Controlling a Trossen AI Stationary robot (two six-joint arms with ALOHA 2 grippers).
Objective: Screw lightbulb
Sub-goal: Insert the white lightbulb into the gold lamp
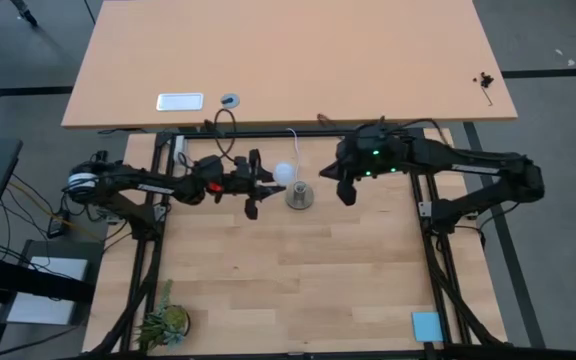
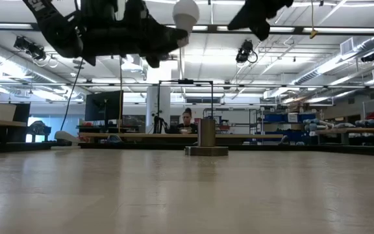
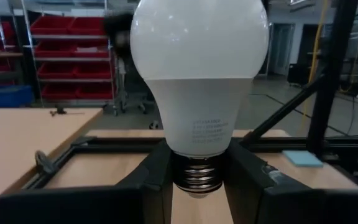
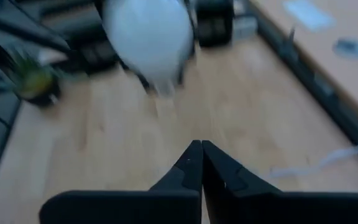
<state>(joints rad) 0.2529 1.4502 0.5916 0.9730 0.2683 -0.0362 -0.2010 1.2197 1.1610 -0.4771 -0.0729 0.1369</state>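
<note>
The white lightbulb [image 1: 284, 173] hangs high above the table, a little left of the grey cylindrical socket [image 1: 301, 195], which stands on its wide base near the table's far edge. My left gripper [image 1: 265, 181] reaches in from the left and is shut on the bulb. In the left wrist view the bulb [image 3: 199, 68] stands upright, globe up and screw end down. My right gripper [image 1: 345, 192] hovers raised to the right of the socket, fingers shut [image 4: 201, 163], holding nothing. In the low view the bulb [image 2: 186, 12] is far above the socket [image 2: 206, 136]. My left gripper pinches the bulb between its two fingers [image 3: 157, 177] at the narrow neck and the top of the screw end [image 3: 197, 163]. The fingers lie about level, coming from the table's left side. The bulb sits upright, lifted clear of the table and the socket.
A white cord [image 1: 293, 140] runs from the socket toward the far edge. A small plant [image 1: 163, 322] sits at the near left corner and a blue pad [image 1: 426, 325] at the near right. A person [image 2: 188, 120] sits beyond the table.
</note>
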